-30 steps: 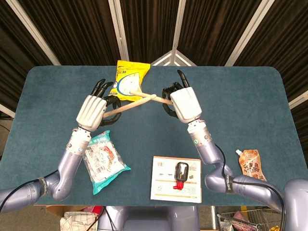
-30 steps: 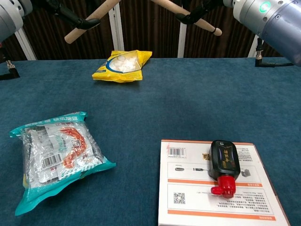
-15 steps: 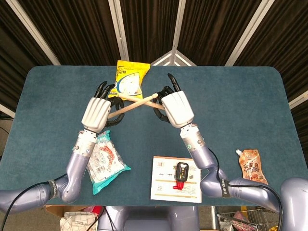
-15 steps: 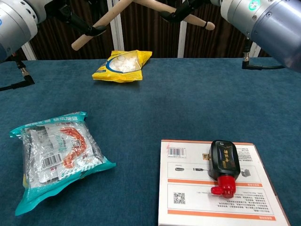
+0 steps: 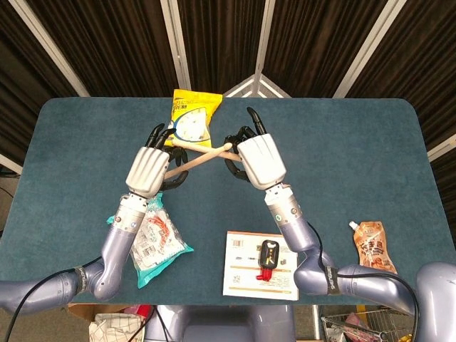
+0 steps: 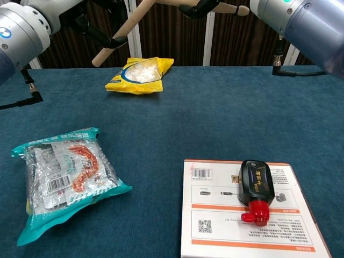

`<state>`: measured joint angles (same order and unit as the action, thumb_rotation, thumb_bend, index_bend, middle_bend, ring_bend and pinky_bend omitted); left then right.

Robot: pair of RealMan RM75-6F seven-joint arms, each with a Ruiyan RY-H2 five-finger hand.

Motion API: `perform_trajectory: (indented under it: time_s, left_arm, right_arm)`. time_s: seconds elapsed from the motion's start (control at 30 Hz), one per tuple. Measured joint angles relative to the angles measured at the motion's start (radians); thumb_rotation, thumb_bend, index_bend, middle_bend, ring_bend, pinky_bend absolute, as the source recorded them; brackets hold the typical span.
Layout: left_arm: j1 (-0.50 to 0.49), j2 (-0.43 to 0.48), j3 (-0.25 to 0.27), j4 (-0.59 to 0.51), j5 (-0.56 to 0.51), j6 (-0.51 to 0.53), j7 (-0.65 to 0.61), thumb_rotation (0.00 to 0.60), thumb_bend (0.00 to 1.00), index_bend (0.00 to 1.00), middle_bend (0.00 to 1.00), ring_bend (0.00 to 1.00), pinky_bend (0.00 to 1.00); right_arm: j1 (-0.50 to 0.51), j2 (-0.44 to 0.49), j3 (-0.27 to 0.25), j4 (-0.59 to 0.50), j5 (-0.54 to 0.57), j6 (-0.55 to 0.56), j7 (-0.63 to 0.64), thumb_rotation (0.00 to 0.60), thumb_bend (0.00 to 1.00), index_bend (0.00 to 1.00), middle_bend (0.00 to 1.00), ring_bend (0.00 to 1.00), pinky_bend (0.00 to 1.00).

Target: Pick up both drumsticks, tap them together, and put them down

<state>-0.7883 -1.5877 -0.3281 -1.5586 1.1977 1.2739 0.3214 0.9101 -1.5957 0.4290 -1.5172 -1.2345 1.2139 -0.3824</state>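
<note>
Two pale wooden drumsticks are held above the table and cross each other just in front of the yellow bag. My left hand [image 5: 151, 169] grips the left drumstick [image 5: 191, 162], which slants up to the right. My right hand [image 5: 260, 160] grips the right drumstick [image 5: 187, 146], which points left across the other. In the chest view the left drumstick [image 6: 121, 33] hangs slanted at the top left, and the rounded end of the right drumstick [image 6: 231, 8] shows at the top edge. The crossing point is cut off there. Whether the sticks touch cannot be told.
A yellow snack bag [image 5: 192, 117] lies at the back centre of the blue table [image 5: 356, 157]. A shrimp snack packet [image 5: 153, 239] lies under my left forearm. A white box [image 5: 242, 274] bearing a black and red device [image 5: 268, 258] sits at the front centre. An orange pouch [image 5: 372, 242] lies front right.
Both hands have drawn closer together and slightly toward me. The sticks, which met near their tips a second ago, now cross further along their lengths.
</note>
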Motion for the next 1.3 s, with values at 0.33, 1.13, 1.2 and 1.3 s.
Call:
perform_trajectory:
  time_s: [0.33,1.13,1.2,1.3]
  left_arm:
    - [0.018,0.017,0.022,0.007,0.052,0.004,-0.056,0.6,0.56,0.68,0.66,0.13,0.0]
    - [0.223,0.224,0.236,0.312,0.141,-0.032,-0.211,0.6,0.57,0.68,0.66,0.13,0.0]
    - [0.226,0.208,0.24,0.375,0.133,-0.057,-0.226,0.6,0.57,0.68,0.66,0.13,0.0]
    - [0.225,0.175,0.245,0.469,0.126,-0.095,-0.245,0.6,0.57,0.68,0.66,0.13,0.0]
  right_arm:
    - [-0.016,0.018,0.005,-0.007,0.009,0.018,0.03,0.6,0.45,0.74,0.63,0.39,0.01]
    - [-0.159,0.012,-0.172,0.295,-0.08,0.021,0.268,0.6,0.45,0.74,0.64,0.39,0.01]
    - [-0.162,-0.005,-0.182,0.313,-0.093,0.021,0.281,0.6,0.45,0.74,0.64,0.39,0.01]
    - [-0.164,-0.029,-0.194,0.337,-0.111,0.023,0.293,0.6,0.45,0.74,0.64,0.39,0.01]
